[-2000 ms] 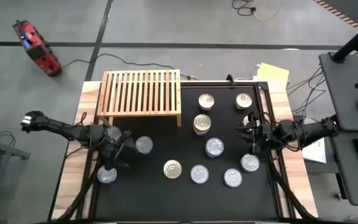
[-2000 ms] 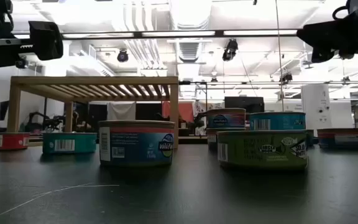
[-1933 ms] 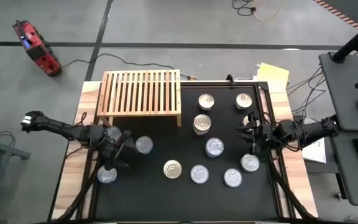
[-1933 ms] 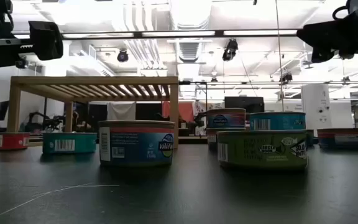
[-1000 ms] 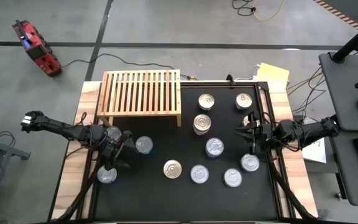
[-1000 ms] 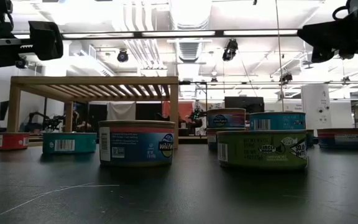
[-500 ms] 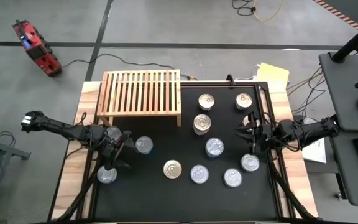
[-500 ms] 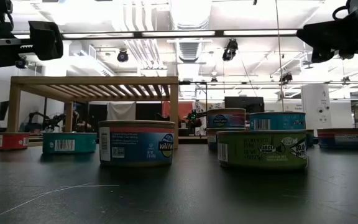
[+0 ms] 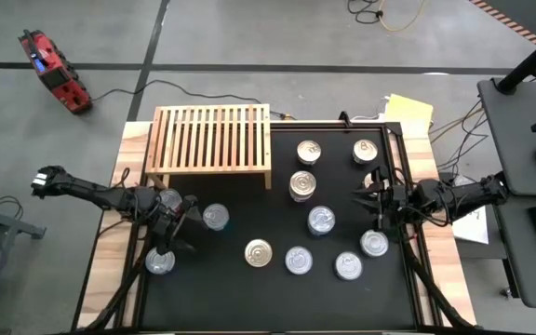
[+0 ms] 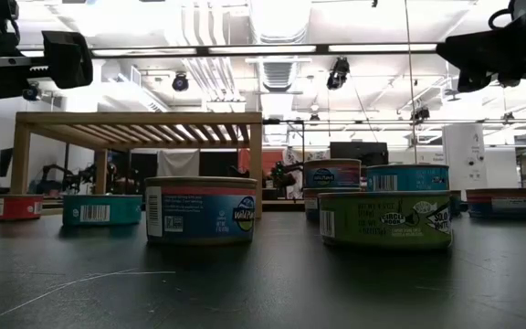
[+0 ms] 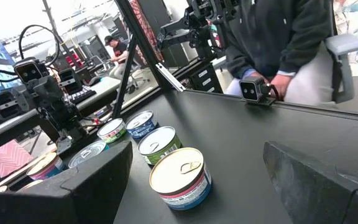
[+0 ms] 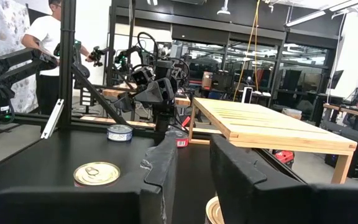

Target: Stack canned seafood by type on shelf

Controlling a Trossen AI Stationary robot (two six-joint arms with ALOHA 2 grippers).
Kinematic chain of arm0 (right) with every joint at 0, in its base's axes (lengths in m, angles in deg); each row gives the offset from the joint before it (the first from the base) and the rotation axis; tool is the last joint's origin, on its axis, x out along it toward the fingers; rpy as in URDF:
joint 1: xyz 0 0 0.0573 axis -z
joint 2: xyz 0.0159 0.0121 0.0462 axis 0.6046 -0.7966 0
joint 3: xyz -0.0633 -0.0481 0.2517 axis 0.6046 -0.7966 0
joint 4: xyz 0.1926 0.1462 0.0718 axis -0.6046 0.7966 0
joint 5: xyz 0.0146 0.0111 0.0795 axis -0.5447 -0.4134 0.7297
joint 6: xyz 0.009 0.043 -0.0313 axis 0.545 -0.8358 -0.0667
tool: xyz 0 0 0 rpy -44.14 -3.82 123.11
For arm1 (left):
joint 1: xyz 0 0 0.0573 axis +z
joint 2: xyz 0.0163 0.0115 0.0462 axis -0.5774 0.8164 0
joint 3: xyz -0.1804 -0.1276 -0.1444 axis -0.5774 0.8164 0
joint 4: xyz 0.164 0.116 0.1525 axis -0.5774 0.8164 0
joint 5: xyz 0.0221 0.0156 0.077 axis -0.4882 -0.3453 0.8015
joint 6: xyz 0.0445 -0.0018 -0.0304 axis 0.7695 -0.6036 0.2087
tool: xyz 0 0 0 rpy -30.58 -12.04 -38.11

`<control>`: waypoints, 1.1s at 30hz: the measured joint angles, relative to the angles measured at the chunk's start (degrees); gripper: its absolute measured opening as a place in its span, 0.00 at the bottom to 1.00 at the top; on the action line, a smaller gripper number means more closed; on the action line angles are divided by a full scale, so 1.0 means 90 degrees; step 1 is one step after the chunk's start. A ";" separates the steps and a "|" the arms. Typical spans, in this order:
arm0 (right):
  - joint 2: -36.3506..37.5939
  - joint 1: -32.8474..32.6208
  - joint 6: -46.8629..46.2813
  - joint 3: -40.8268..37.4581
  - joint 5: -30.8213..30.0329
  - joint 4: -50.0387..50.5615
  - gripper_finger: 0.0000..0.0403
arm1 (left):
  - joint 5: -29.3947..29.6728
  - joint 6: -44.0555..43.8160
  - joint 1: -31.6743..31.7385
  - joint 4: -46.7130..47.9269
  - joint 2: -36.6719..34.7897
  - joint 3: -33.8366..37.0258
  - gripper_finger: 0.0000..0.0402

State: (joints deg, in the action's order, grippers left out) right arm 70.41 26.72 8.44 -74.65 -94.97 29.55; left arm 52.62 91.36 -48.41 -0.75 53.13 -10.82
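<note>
The shelf (image 9: 212, 140), a low light-wood slatted rack, stands on its legs at the table's far left; nothing lies on it. Several cans rest upright on the black mat (image 9: 249, 298), among them a gold-lidded can (image 9: 259, 252), a silver one (image 9: 215, 217) and a pair at the far right (image 9: 308, 152). My left gripper (image 9: 191, 226) hovers open and level above the mat's left side; the gold-lidded can (image 11: 180, 177) shows ahead of its wide-apart fingers, untouched. My right gripper (image 9: 366, 207) hovers over the mat's right side, a narrow gap (image 12: 193, 168) between its fingers, nothing in it.
A can (image 9: 160, 262) sits by the mat's left edge and another (image 9: 168, 198) partly under my left arm. Yellow paper (image 9: 408, 110) lies at the far right corner. A person (image 11: 291, 37) sits beyond the table edge, near a small camera (image 11: 257, 92).
</note>
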 joint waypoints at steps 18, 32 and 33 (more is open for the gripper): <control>0.0000 0.0000 0.0000 0.0000 0.0000 0.0002 0.20 | -0.0001 0.0000 0.0000 0.0000 0.0001 0.0000 0.86; 0.0000 0.0000 0.0000 0.0000 0.0000 0.0000 0.26 | -0.0001 0.0001 -0.0001 0.0000 0.0000 0.0000 0.86; 0.0000 0.0000 0.0000 0.0000 0.0000 0.0002 0.26 | 0.0001 -0.0002 -0.0001 0.0000 0.0000 0.0000 0.86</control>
State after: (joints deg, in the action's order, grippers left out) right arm 70.41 26.72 8.44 -74.65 -94.97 29.57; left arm 52.63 91.34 -48.41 -0.75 53.13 -10.82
